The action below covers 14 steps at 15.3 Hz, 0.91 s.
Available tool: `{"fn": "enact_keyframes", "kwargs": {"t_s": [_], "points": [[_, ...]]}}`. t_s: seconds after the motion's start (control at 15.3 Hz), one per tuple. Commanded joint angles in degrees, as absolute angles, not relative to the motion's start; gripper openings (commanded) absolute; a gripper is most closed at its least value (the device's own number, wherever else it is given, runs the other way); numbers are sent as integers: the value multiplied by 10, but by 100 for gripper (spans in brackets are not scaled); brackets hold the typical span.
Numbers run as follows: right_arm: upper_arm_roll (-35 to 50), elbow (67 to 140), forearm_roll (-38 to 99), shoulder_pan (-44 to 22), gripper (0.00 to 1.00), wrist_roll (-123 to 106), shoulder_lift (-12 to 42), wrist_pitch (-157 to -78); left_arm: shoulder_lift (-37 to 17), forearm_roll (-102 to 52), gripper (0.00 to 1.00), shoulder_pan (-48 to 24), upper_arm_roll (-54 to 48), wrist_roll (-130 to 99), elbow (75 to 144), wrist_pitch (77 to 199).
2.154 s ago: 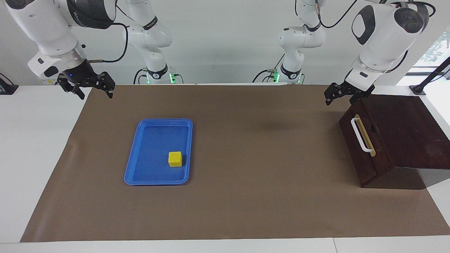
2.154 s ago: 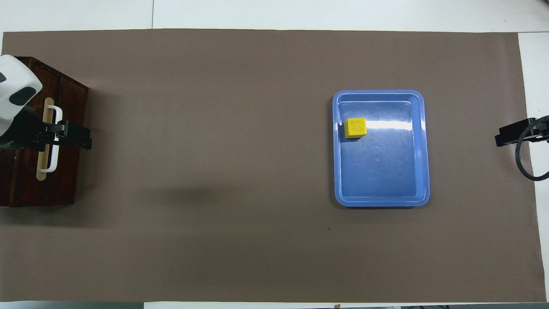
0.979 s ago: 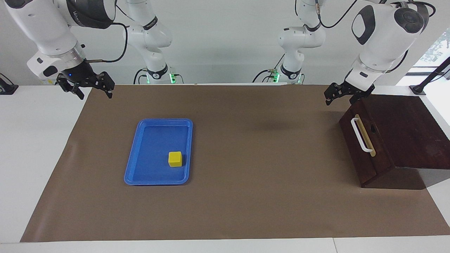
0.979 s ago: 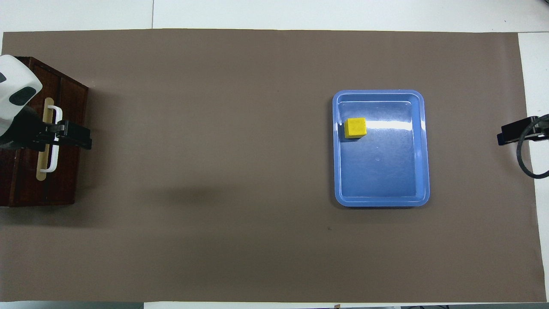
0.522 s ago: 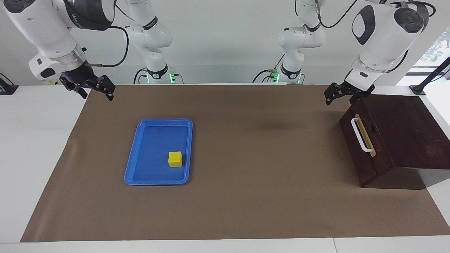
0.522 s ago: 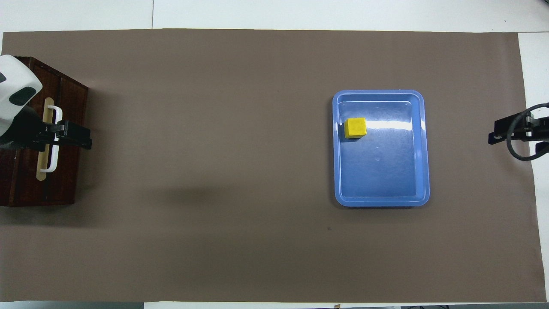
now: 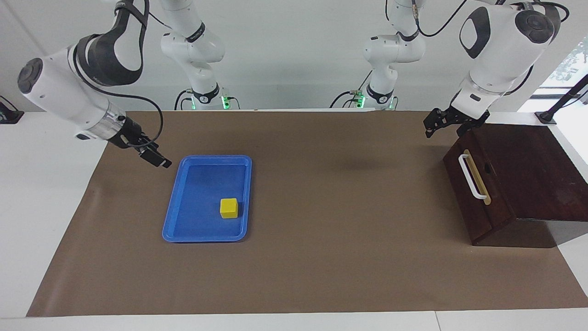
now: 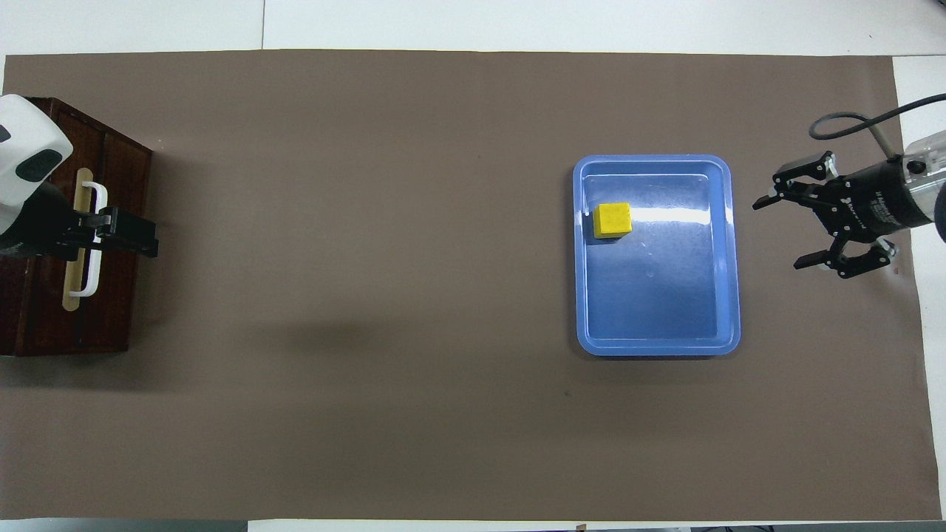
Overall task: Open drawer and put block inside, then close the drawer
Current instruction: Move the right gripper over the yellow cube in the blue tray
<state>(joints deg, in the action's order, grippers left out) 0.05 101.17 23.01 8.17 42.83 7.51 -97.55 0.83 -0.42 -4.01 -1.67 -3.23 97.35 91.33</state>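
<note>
A robotics lab: two white Franka arms (image 7: 197, 50) bolted at a white bench (image 7: 41, 184), two more behind it, brown paper mat (image 7: 321, 184) spread flat, bare grey wall, cables trailing.

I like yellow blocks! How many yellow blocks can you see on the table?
1. The yellow cube sits in the blue tray, toward the right arm's end of the table. The dark wooden drawer is shut, so anything inside it is hidden.
</note>
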Motion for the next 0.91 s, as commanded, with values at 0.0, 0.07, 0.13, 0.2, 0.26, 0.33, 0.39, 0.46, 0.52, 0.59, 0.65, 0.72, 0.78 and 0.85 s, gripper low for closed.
{"fn": "enact_keyframes", "kwargs": {"t_s": [0.0,0.07,0.13,0.2,0.26,0.33,0.39,0.46,0.52,0.59,0.65,0.72,0.78,0.85], "points": [[4,1071,304,81,100,514,73,-1038,16,-12,100,-37,-17,-35,978,916],[5,1093,327,75,100,538,72,-1065,16,-12,100,-37,-17,-35,978,916],[4,1109,349,70,100,547,72,-1081,16,-12,100,-37,-17,-35,978,916],[4,1117,372,70,100,552,79,-1094,16,-12,100,-37,-17,-35,978,916],[5,1116,392,69,100,561,100,-1097,16,-12,100,-37,-17,-35,978,916],[5,1111,411,69,100,570,118,-1097,16,-12,100,-37,-17,-35,978,916],[5,1108,428,67,100,575,135,-1097,16,-12,100,-37,-17,-35,978,916],[5,1108,442,67,100,576,146,-1097,16,-12,100,-37,-17,-35,978,916],[5,1103,454,67,100,576,157,-1095,17,-12,100,-37,-17,-35,978,916],[5,1093,455,67,100,576,172,-1092,16,-12,100,-37,-17,-35,978,916],[7,1088,455,66,100,576,184,-1092,16,-12,100,-37,-17,-35,978,916],[8,1082,460,64,100,575,195,-1092,16,-12,100,-37,-17,-36,977,918],[8,1072,469,61,100,575,207,-1092,17,-12,100,-37,-17,-37,976,918],[7,1065,479,60,100,575,216,-1093,17,-12,100,-38,-18,-38,975,918]]}}
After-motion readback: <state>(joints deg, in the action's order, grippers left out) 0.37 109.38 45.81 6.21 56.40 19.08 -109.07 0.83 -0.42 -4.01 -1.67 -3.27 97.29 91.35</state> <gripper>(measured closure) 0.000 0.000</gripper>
